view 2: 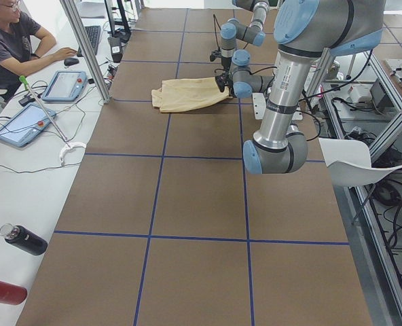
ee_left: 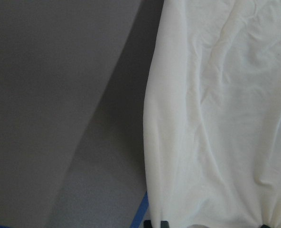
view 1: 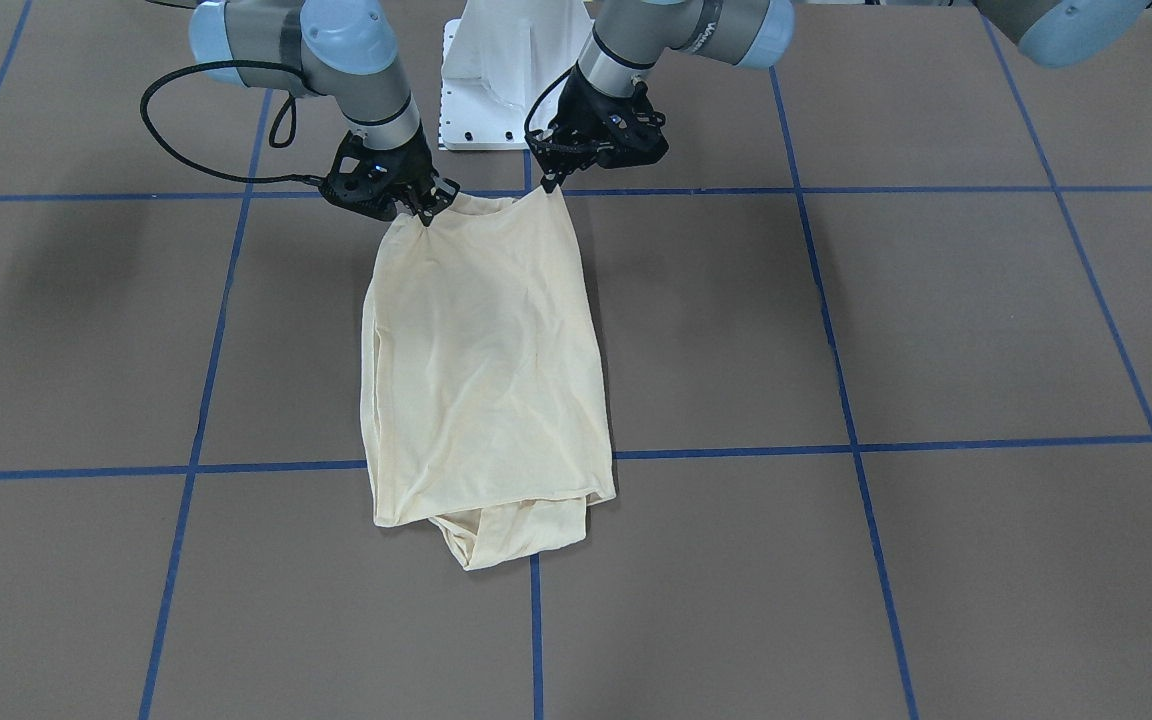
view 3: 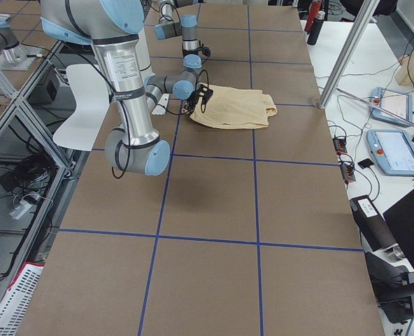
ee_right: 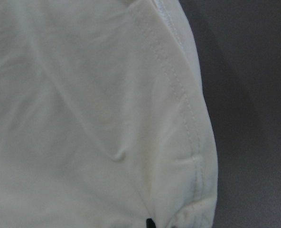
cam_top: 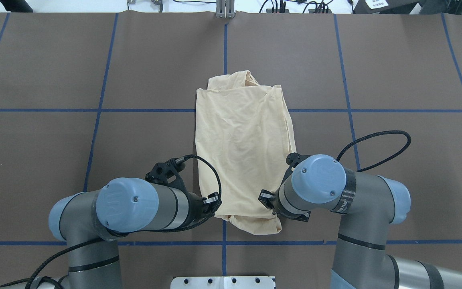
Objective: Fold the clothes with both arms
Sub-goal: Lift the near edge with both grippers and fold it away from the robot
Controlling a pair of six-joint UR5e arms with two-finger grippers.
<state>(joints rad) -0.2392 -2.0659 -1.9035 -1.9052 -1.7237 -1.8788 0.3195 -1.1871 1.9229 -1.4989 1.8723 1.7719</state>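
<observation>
Shirt (view 1: 486,370), front view: thin cream knit, long rectangle lying on brown table (view 1: 936,330).
Grippers, front view: right gripper (view 1: 430,211) and left gripper (view 1: 548,183) each pinch one corner beside the robot.
Overhead view: soft wrinkles, bunched far end.
Right wrist view: double-stitched hem (ee_right: 171,85).

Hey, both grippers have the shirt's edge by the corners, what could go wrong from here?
The left gripper and right gripper each pinch only a small corner of the shirt; one corner may slip out and skew the fold. The tucked layers poking out at the far end could drag loose if the edge is pulled over.
</observation>
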